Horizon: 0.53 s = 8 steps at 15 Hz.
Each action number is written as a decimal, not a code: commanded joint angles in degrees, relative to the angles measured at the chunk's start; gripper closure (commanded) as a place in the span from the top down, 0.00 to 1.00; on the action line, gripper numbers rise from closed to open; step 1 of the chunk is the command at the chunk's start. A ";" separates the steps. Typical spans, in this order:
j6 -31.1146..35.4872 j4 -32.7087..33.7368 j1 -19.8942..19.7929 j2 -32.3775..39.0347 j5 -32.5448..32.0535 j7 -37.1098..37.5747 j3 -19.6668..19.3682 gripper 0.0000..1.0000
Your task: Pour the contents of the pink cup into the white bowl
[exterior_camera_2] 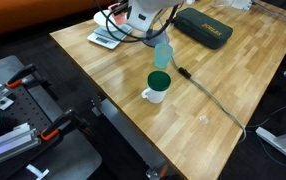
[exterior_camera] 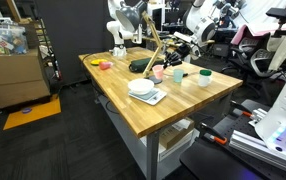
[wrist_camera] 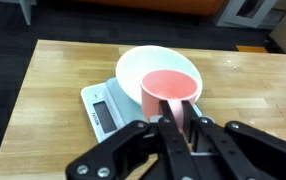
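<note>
In the wrist view my gripper (wrist_camera: 173,112) is shut on the handle of the pink cup (wrist_camera: 169,84), both fingers outside the cup. The cup's mouth faces the camera and its inside looks coral pink. I cannot make out any contents. The cup hangs over the near edge of the white bowl (wrist_camera: 133,66), which stands on a pale square scale tray (wrist_camera: 101,100). In an exterior view the bowl (exterior_camera: 140,86) sits at the table's middle with the pink cup (exterior_camera: 158,73) just beside it. My gripper (exterior_camera_2: 143,20) shows at the top of an exterior view.
A pale blue cup (exterior_camera: 178,73) and a white cup with a green inside (exterior_camera: 203,75) stand further along the wooden table (exterior_camera: 173,105). A dark green case (exterior_camera: 139,65) and a low yellow dish (exterior_camera: 105,65) lie behind the bowl. The case (exterior_camera_2: 203,28) lies near a cable.
</note>
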 commanded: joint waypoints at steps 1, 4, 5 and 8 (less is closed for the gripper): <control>3.54 -8.94 -1.15 -3.66 10.11 -7.54 -0.72 0.04; 4.33 -14.13 -1.84 -2.86 18.31 -13.59 -1.81 0.04; 4.22 -15.37 -2.04 -2.50 20.85 -15.19 -2.13 0.04; 3.24 -18.40 -2.56 -1.68 27.18 -18.87 -3.21 0.04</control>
